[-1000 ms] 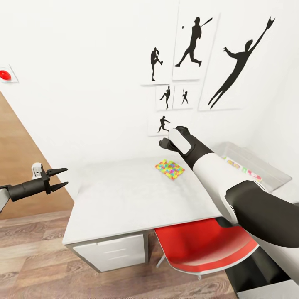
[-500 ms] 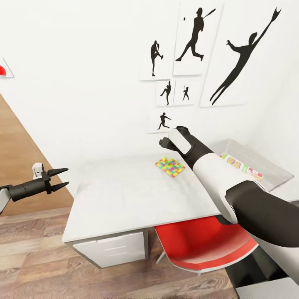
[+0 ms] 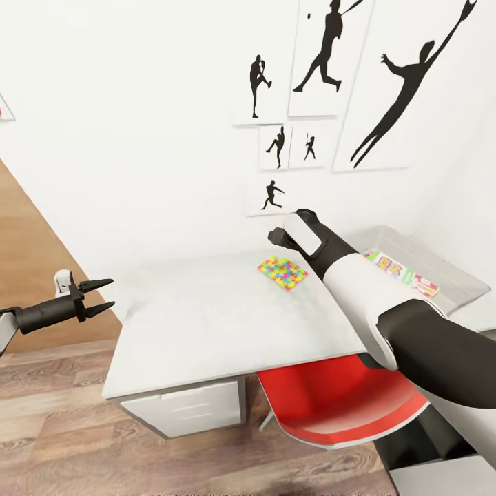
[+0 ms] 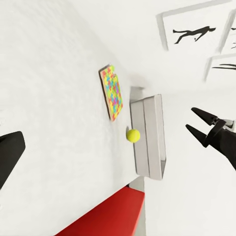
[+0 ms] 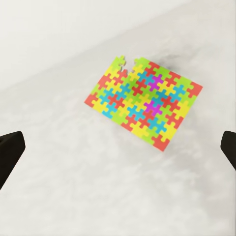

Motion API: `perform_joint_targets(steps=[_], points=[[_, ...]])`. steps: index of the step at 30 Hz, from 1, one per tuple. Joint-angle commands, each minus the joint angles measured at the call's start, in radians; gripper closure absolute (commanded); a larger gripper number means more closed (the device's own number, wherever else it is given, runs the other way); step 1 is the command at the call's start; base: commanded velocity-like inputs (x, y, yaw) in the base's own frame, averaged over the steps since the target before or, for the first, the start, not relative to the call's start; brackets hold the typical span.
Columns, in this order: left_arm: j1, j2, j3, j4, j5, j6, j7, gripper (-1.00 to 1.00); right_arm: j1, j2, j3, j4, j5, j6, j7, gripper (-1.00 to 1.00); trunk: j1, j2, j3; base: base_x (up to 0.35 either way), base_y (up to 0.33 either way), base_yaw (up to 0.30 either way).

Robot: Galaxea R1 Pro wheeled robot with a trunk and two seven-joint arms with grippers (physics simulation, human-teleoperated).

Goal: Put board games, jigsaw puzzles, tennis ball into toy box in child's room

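A: Where's everything sitting?
B: On the bench: toy box at three o'clock, jigsaw puzzle lying centre.
A: Step?
B: Right pincer, wide open and empty, is hovering over the puzzle; lowering probably comes next. Left pincer is gaping, idle.

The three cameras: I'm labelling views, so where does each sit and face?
Head: high up, looking down over the table; both arms, left pincer.
Left wrist: near the left pincer, along the table at tennis ball, toy box, right pincer.
Right wrist: above the jigsaw puzzle; fingertips.
All share the puzzle.
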Motion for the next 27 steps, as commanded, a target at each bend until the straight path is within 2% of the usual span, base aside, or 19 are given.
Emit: perform_joint_targets(steps=[1,15,27], points=[[-0.001,0.0,0.002,0.0,-0.002,0.005,-0.003,-1.0,-0.001,-0.002,0.007,-0.001,-0.008,0.003,-0.007,-1.0,0.001,-0.002,-0.004,0.0,0.0,0.0],[0.001,-0.001,-0.045,0.0,-0.002,0.003,-0.003,-1.0,-0.001,-0.008,0.004,-0.004,-0.009,0.003,-0.006,-1.0,0.001,-0.002,-0.026,0.0,0.0,0.0],[0.005,0.003,-0.048,0.001,-0.001,0.006,-0.026,-1.0,-0.003,-0.009,0.003,-0.008,-0.009,0.003,-0.006,-1.0,0.001,-0.002,-0.046,0.0,0.0,0.0]])
